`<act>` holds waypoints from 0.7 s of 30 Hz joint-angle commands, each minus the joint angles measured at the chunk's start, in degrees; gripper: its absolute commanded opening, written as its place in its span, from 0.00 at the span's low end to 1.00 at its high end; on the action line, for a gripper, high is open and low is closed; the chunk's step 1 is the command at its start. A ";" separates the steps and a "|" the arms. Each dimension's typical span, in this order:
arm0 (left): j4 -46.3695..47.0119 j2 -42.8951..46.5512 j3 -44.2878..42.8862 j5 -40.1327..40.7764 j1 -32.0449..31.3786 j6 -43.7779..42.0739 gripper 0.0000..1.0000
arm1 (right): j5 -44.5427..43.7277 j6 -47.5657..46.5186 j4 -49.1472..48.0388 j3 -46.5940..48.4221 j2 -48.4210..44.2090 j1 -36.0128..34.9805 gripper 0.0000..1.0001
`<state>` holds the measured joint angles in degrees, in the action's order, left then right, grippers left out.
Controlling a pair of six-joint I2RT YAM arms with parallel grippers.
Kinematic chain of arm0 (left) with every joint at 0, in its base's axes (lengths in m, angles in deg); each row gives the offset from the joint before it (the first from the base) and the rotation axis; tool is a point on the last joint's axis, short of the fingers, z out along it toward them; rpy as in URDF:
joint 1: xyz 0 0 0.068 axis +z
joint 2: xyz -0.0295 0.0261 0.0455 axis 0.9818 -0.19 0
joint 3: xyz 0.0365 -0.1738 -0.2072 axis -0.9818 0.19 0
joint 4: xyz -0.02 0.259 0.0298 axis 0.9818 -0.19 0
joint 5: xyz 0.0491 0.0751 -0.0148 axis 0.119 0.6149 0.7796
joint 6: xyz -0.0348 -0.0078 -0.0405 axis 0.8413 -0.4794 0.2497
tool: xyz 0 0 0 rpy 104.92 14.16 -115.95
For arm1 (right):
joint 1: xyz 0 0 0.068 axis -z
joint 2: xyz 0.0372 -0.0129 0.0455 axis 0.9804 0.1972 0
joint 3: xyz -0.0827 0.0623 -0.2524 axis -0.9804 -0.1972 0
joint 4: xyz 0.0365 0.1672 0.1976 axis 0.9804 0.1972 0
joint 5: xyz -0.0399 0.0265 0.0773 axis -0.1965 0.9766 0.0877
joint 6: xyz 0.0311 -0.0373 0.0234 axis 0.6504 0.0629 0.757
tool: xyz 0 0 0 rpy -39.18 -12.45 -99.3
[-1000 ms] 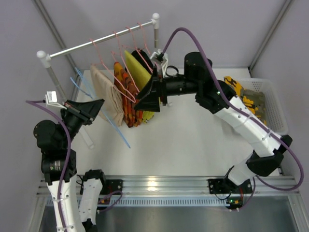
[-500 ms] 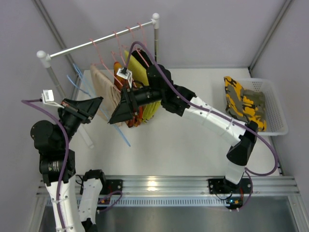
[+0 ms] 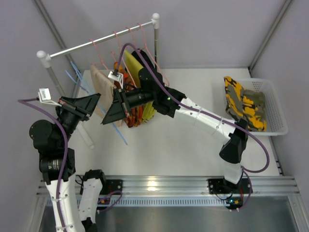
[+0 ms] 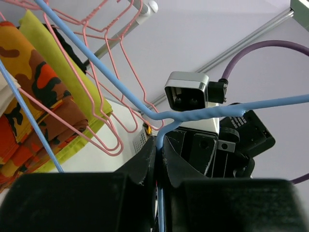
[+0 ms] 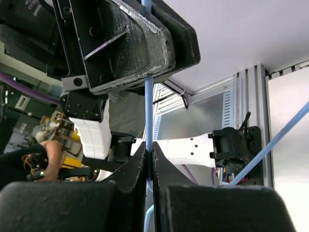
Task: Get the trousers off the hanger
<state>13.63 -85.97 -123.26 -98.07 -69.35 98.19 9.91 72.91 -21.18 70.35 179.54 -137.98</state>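
Right gripper (image 5: 148, 151): jaws newly shut on the blue wire of the hanger (image 5: 148, 107), after moving a short way across at the rack within the last second. Left gripper (image 4: 159, 147): clamped as before on the same hanger, just below its twisted neck. Trousers (image 3: 244, 104): off the hanger, lying in the white basket (image 3: 274, 101) at right, so removal is judged done and only hanger handling remains. Both wrist views cut off the hanger's lower bar, and from above the gripper bodies mask both grip points.
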 commanded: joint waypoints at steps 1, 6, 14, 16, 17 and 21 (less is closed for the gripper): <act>1.83 0.09 -0.79 1.07 -0.02 -1.19 0.08 | 0.43 6.61 -10.42 4.14 1.16 0.81 0.00; -1.77 2.02 -0.79 4.06 0.06 -3.65 0.72 | -0.62 11.45 -12.55 6.68 3.54 2.57 0.00; -11.18 7.91 -1.85 15.13 -0.03 -9.27 0.99 | -1.68 13.74 -13.26 8.45 6.44 3.72 0.00; -13.81 9.75 -2.20 19.34 -0.03 -11.20 0.99 | -2.29 13.66 -13.17 9.24 7.40 3.80 0.00; -15.04 10.20 -2.81 21.10 -0.03 -12.69 0.99 | -2.38 13.74 -13.17 10.11 7.76 3.89 0.00; -21.19 12.31 -3.43 30.06 -0.02 -16.21 0.99 | -4.04 13.57 -12.56 13.54 10.30 4.16 0.00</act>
<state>-2.39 -74.82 -125.03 -76.54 -69.35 86.74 7.68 85.92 -29.68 78.94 188.74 -134.59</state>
